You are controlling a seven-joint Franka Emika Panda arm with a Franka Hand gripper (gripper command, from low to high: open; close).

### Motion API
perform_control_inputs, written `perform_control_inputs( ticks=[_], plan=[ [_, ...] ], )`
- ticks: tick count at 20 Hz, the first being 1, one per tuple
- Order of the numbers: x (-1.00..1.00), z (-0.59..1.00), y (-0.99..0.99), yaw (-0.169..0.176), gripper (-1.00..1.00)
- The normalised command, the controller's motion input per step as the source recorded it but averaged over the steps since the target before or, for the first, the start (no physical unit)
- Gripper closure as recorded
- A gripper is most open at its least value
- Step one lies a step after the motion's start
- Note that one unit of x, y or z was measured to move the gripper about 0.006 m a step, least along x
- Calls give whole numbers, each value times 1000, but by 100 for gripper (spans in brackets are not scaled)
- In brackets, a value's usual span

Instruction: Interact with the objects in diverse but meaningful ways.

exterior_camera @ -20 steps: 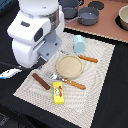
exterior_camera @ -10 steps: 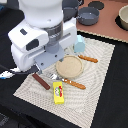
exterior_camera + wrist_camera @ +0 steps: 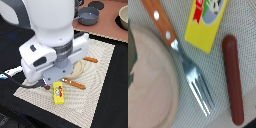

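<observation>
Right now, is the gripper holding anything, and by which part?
No, nothing: the fingers are wide open. The sausage, yellow box and fork lie untouched on the mat.

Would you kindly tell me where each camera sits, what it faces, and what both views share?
Exterior view: off the arm, above, looking down at the mat; the white arm fills the middle.
Wrist view: on the wrist, looking down close; part of one pincer shows at the left edge.
Shared: yellow box, fork, plate; sausage clear only at the wrist.
</observation>
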Motion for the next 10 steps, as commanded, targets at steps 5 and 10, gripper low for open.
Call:
perform_control_inputs(
  ticks=[5, 10],
  plan=[
    [245, -217, -54, -147, -100],
    [21, -202, -17, -80, -100]
  ],
)
